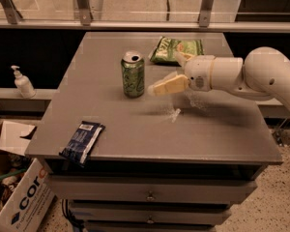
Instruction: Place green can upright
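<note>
Grey table (pixel 222 129): green can (pixel 133 74) is stood upright mid-top, gripper (pixel 172 73) just right, fingers spread, nothing held. Blue packet (pixel 82 141) is parked at the front edge.

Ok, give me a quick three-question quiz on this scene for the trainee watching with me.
1. True or false: the green can lies on its side on the table.
2. The claw is: A) clamped on the can; B) beside the can on its right in the picture, apart from it; C) over the blue packet.
3. What lies just behind the claw, toward the table's far edge?
Key: 1 false, it stands upright. 2 B. 3 the green snack bag.
</note>
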You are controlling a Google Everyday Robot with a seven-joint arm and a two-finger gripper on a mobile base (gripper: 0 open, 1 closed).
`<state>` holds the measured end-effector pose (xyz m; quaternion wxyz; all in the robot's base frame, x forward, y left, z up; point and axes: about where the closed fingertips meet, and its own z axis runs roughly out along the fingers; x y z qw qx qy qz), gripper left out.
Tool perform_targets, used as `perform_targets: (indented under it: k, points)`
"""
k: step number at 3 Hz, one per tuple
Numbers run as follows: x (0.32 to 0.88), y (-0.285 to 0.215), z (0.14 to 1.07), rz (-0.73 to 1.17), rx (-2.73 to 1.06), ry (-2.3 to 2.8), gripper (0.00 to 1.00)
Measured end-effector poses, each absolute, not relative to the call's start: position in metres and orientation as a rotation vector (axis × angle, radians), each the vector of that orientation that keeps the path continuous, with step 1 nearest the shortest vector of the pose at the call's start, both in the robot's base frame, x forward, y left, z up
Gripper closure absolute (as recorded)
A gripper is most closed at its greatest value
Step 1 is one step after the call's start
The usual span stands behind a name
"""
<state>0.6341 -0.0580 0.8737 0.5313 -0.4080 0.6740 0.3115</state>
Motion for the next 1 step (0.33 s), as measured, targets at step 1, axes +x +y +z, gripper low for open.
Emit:
perform_targets:
  k: [1]
  points:
    - [0.6340,-0.0578,0.8737,0.743,-0.974,1.608,0.00]
